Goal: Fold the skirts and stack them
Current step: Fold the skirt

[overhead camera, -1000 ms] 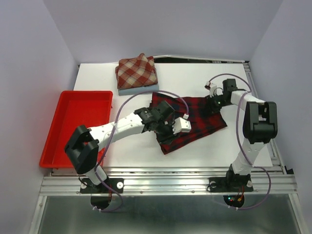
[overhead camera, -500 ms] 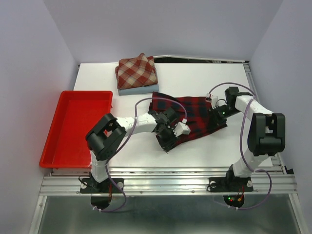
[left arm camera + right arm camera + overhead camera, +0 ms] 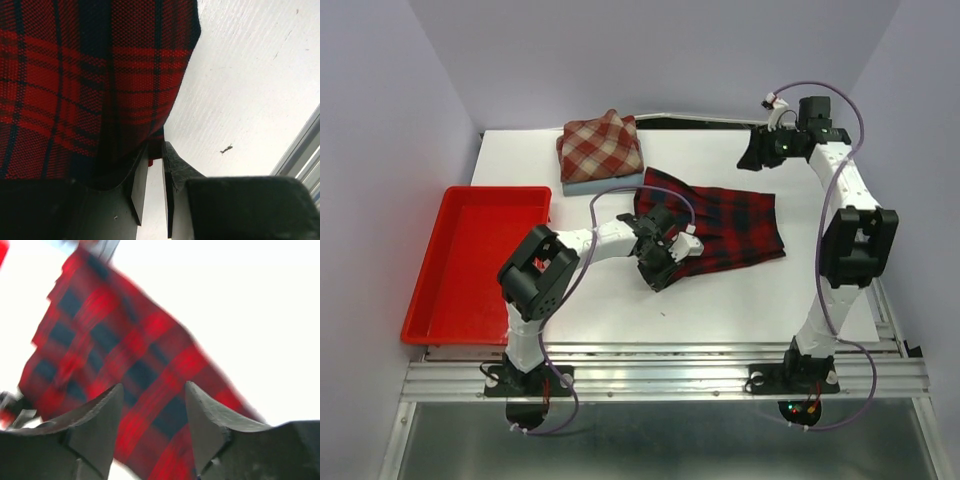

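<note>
The red and navy plaid skirt [image 3: 725,225] lies spread on the white table [image 3: 740,300]. My left gripper [image 3: 658,272] is low at its near-left corner. In the left wrist view this gripper [image 3: 156,150] is part shut at the plaid skirt's [image 3: 75,75] hem, a red sliver between the tips. My right gripper [image 3: 754,158] hangs open above the table's back right, holding nothing. Its wrist view shows the gripper [image 3: 152,390] with the blurred plaid skirt [image 3: 125,350] far below. The folded check skirt [image 3: 602,145] rests on the light blue skirt [image 3: 592,186] at the back.
A red plastic tray [image 3: 470,262] sits at the left edge of the table. A metal rail [image 3: 660,365] runs along the near edge, and lilac walls close in on three sides.
My right gripper opened, let go of the plaid skirt's right edge and rose to the back right. The skirt now lies flatter and wider. My left gripper came down at its corner.
</note>
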You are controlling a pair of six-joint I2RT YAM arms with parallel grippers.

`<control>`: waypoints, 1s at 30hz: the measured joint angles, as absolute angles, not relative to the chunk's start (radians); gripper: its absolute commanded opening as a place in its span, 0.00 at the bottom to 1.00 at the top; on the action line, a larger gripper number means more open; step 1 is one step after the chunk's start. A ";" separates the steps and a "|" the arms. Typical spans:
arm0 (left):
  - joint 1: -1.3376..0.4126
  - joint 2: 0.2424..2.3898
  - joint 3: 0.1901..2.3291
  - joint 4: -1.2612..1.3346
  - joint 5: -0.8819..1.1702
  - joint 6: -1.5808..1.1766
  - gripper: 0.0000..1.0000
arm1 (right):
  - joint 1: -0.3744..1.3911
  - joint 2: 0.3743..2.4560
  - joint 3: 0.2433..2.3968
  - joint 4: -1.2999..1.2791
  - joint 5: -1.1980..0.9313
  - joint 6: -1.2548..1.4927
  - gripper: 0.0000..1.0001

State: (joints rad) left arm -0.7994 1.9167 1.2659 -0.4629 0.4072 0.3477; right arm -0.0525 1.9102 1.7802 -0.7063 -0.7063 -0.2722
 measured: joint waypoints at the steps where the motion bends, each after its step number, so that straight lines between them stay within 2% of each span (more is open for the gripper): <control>1: -0.801 1.914 1.262 -0.461 0.404 0.355 0.30 | -0.053 1.948 1.823 -0.695 -0.708 -0.258 0.63; 4: -0.804 1.904 1.253 -0.459 0.381 0.377 0.31 | -0.053 2.130 1.963 -0.658 -0.712 -0.237 0.70; 8: -0.804 1.896 1.250 -0.461 0.351 0.394 0.32 | -0.053 2.316 2.021 -0.702 -0.733 -0.284 0.71; 11: -0.804 1.895 1.250 -0.462 0.338 0.396 0.32 | -0.052 2.384 2.011 -0.764 -0.729 -0.337 0.60; 16: -0.802 1.893 1.250 -0.465 0.329 0.396 0.33 | -0.052 2.335 1.890 -0.778 -0.719 -0.450 0.31; 20: -0.780 1.893 1.255 -0.479 0.323 0.395 0.33 | -0.054 2.185 1.644 -0.765 -0.682 -0.529 0.29; 26: -0.706 1.933 1.315 -0.505 0.295 0.388 0.33 | -0.053 1.941 1.282 -0.828 -0.630 -0.569 0.44; 27: -0.695 1.951 1.342 -0.509 0.278 0.387 0.35 | -0.053 1.914 1.243 -0.854 -0.628 -0.568 0.58; 28: -0.688 1.967 1.366 -0.509 0.271 0.387 0.36 | -0.053 1.894 1.217 -0.872 -0.627 -0.569 0.66; 30: -0.669 2.009 1.430 -0.513 0.245 0.387 0.38 | -0.053 1.861 1.176 -0.900 -0.637 -0.556 0.68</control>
